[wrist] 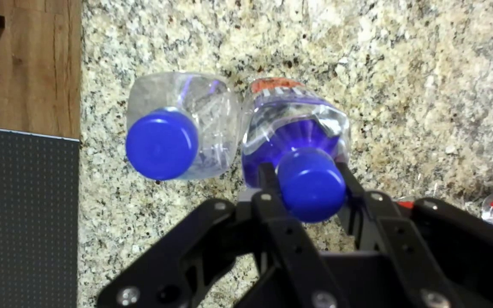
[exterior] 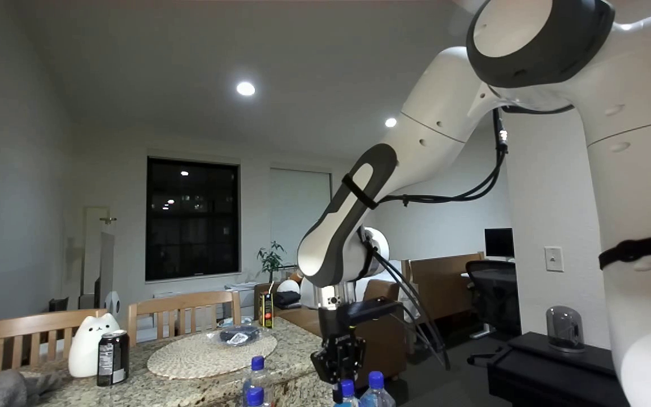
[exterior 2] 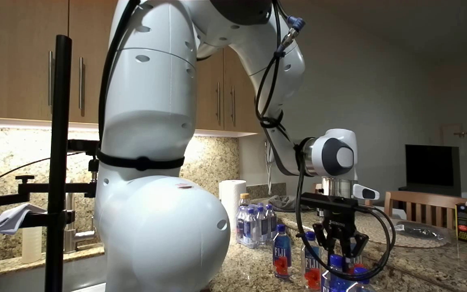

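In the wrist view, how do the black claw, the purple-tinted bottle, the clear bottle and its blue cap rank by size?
1. Gripper
2. Purple-tinted bottle and clear bottle: too alike to rank
3. Blue cap

In the wrist view, bottle A (wrist: 291, 137) stands on the desk (wrist: 400, 55), its top end in the hand (wrist: 307, 182); bottle B (wrist: 182, 128) stands just left of bottle A. In an exterior view, a bottle cluster (exterior 2: 256, 225) stands left of the hand and in front of the paper roll (exterior 2: 232, 194). In an exterior view, a mat (exterior: 190, 359) lies on the desk with a packet (exterior: 238, 335) on it; a carton (exterior: 267, 310) stands behind and right of the packet, a can (exterior: 113, 362) left of the mat, a figurine (exterior: 83, 353) behind and left of the can, and chairs (exterior: 184, 301) behind the desk
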